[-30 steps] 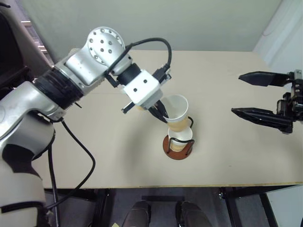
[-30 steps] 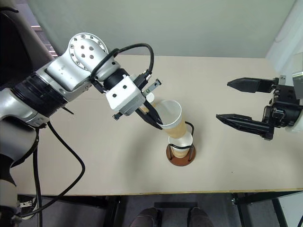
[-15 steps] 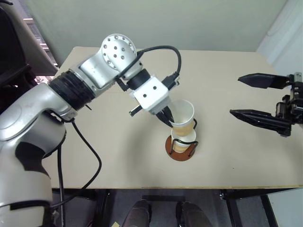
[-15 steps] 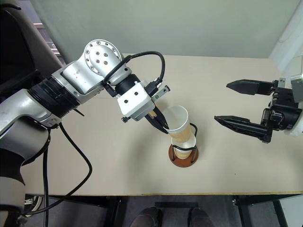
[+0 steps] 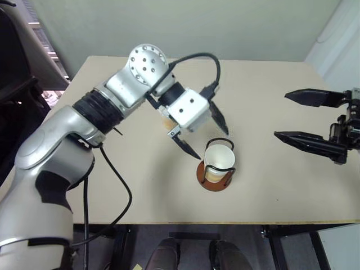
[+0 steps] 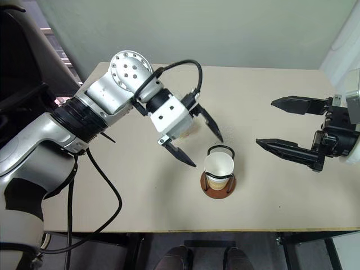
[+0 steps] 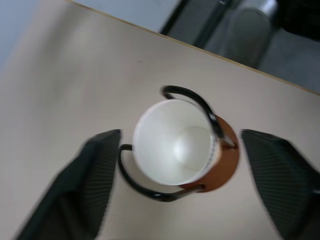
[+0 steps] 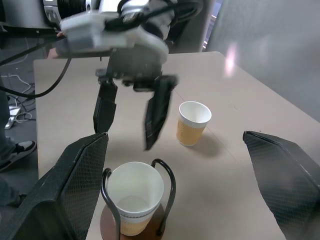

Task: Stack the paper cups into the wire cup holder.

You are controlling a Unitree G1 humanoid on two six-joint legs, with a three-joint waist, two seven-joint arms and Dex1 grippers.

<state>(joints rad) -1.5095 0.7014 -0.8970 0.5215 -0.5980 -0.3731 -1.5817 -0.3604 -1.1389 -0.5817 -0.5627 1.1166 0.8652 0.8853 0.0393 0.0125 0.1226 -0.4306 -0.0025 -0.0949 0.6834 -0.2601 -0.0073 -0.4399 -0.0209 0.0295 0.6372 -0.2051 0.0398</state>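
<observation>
1. While the left gripper [image 6: 194,136] hangs just above the wire cup holder [image 6: 218,184], its fingers are spread wide and hold nothing.
2. Nested paper cups [image 6: 219,167] sit upright inside the holder's wire loops near the table's [image 6: 270,208] front edge; probably two are stacked.
3. One more paper cup [image 8: 192,122] stands upright on the table beyond the holder, partly hidden behind the left gripper.
4. The right gripper [image 6: 287,128] is fully open and empty, well apart to the right.
</observation>
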